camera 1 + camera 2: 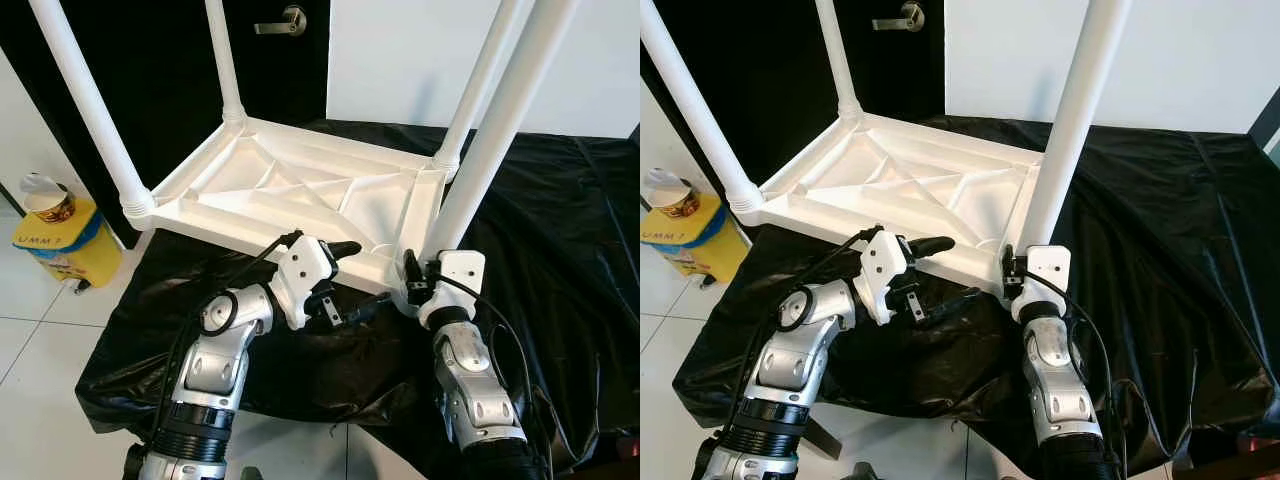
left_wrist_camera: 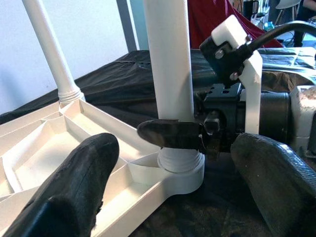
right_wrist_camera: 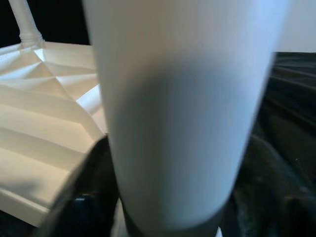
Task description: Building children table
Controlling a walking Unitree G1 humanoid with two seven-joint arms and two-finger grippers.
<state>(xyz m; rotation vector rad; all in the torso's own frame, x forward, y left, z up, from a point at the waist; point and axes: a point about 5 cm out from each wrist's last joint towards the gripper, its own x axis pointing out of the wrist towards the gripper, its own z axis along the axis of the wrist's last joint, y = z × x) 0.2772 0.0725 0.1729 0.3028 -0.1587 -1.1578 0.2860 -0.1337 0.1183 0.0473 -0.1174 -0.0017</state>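
A white table top (image 1: 300, 190) lies upside down; its near leg (image 1: 480, 160) is clasped by the right gripper (image 2: 197, 136) (left gripper (image 1: 345, 280) spread wide, empty). Upright, steady twisting into the socket is advised.

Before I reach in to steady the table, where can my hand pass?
Free: black cloth on the robot's right of the upturned table top, and the ribbed underside between the far legs. Crowded: the near right corner, where the right pincer grips the near right leg, with the left pincer open beside it.
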